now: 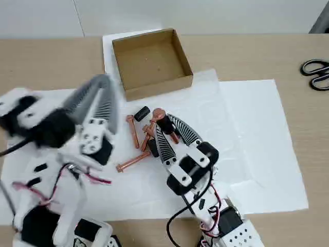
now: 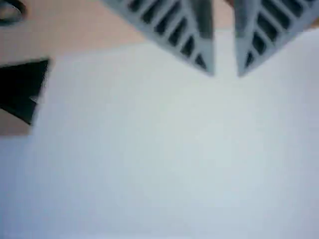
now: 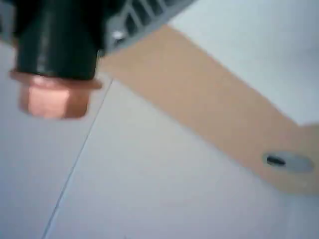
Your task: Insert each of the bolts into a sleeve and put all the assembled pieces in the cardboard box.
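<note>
right gripper (image 1: 163, 122) is clenched on a black sleeve (image 3: 57, 40) w/ a copper bolt (image 3: 54, 99) seated in it, head poking out, over the white sheet (image 1: 247, 128). 1 piece looks assembled, so the step is drop-off: carry it over the empty cardboard box (image 1: 154, 88), then release. left gripper (image 2: 224, 69) hangs slightly parted, holding nothing. at least 2 loose bolts (image 1: 132, 131) and 1 spare sleeve (image 1: 141, 113) remain.
</note>
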